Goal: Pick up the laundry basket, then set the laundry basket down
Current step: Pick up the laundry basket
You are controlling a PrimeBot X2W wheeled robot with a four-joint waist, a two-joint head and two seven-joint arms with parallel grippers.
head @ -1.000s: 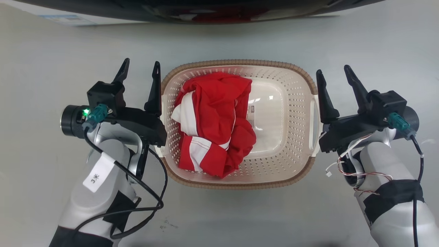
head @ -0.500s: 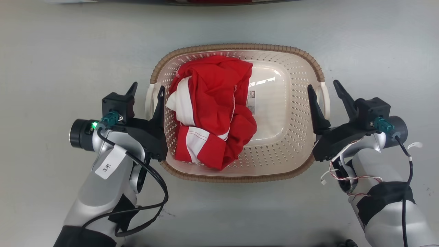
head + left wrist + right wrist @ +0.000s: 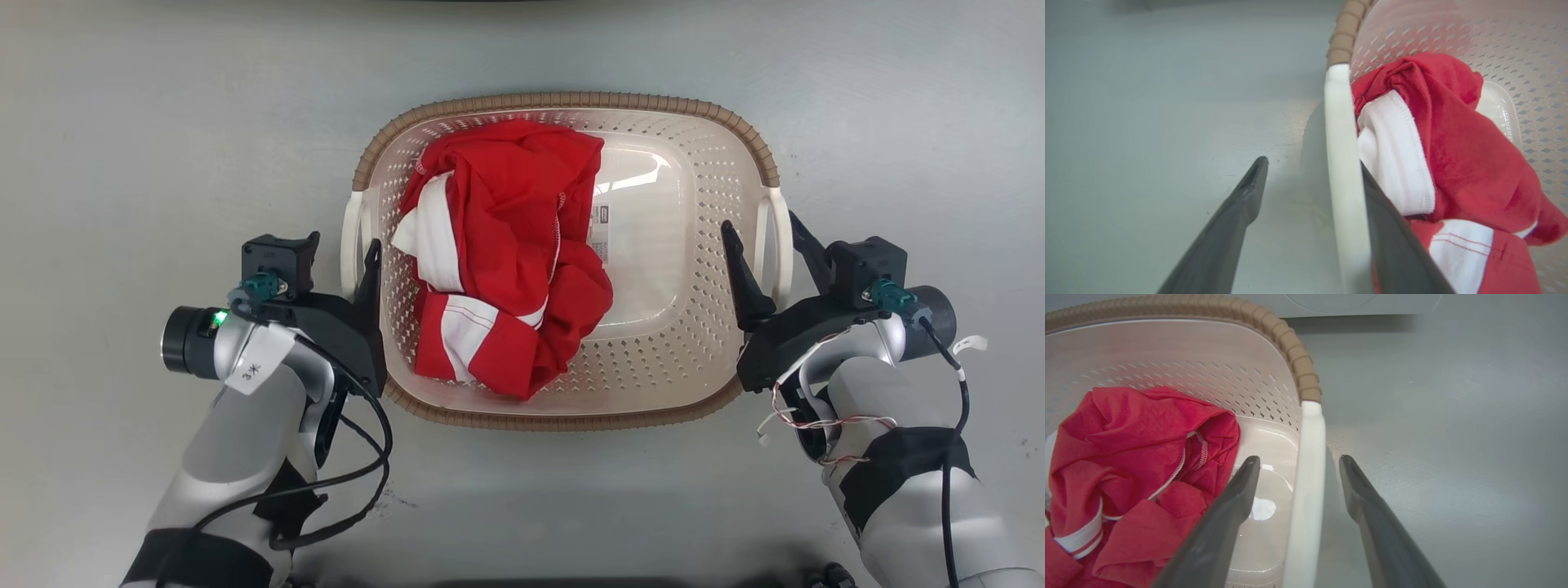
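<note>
The laundry basket (image 3: 563,100) stands on the grey floor, cream and perforated with a brown woven rim, holding a red and white garment (image 3: 506,261). My left gripper (image 3: 343,249) is open and straddles the white left handle (image 3: 351,237). In the left wrist view that handle (image 3: 1341,163) lies against the inner finger, with a gap to the outer one (image 3: 1249,192). My right gripper (image 3: 761,233) is open too, one finger inside the basket and one outside. Its fingers flank the right handle (image 3: 1308,465) without closing on it.
Grey floor (image 3: 122,122) surrounds the basket on every side. A pale panel (image 3: 1331,302) stands beyond the basket's far rim in the right wrist view. Loose cables hang from both forearms near the basket's front corners.
The camera has tipped down, and the dark edge at the top has left the picture. Both grippers went from beside the basket to straddling its handles, then sank lower around them.
</note>
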